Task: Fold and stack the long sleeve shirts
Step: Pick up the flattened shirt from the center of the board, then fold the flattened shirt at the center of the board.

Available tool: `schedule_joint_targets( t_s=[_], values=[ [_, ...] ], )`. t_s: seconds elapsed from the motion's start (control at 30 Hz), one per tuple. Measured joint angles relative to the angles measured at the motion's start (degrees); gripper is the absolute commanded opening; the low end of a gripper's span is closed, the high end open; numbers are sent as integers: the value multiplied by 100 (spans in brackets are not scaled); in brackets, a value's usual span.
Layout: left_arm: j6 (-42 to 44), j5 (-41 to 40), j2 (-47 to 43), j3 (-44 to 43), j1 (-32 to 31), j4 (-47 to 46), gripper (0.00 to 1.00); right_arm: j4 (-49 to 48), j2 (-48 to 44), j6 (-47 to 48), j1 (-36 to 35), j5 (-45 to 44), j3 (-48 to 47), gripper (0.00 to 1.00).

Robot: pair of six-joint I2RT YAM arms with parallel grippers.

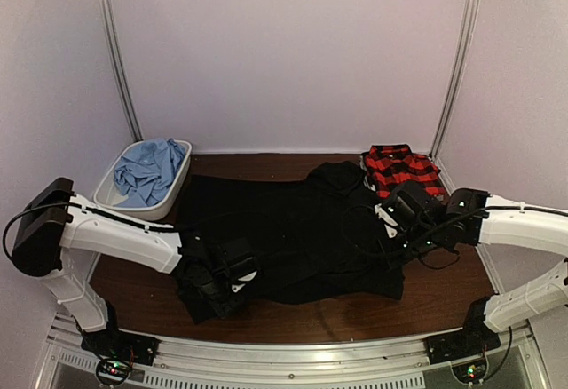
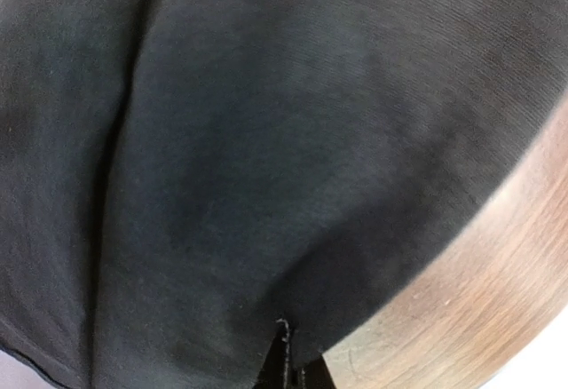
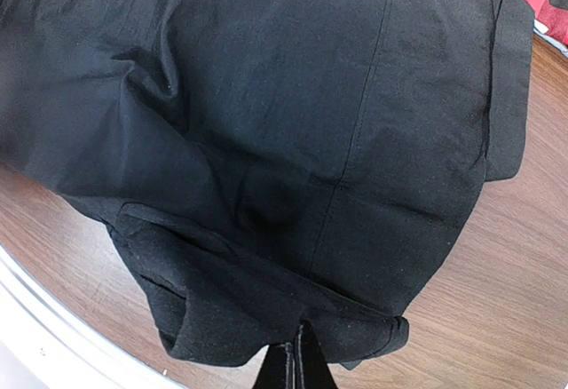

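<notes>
Black shirt [image 3: 293, 123] fills wrist views; overhead adds blue shirt [image 1: 146, 171].

Black shirt [image 1: 302, 229] spreads centrally; bin [image 1: 106, 184] and plaid shirt [image 1: 401, 169] block rear corners.

No text, label, brand, number or sign can be read in any of the three views, neither on the black shirt [image 1: 293, 229] nor anywhere else.
</notes>
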State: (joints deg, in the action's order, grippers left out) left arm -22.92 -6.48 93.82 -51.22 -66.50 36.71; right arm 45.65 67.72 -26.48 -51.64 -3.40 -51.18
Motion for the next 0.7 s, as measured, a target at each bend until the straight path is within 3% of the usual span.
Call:
schedule_joint_targets(
  t_s=[0.4,0.7],
  values=[
    [7,-896,-199,-809,46,1220,0,197,-398,59,0,380,0,0],
    [9,-1204,-697,-1174,603,1867,0,592,-201,153,-2,492,-378,0]
  ],
)
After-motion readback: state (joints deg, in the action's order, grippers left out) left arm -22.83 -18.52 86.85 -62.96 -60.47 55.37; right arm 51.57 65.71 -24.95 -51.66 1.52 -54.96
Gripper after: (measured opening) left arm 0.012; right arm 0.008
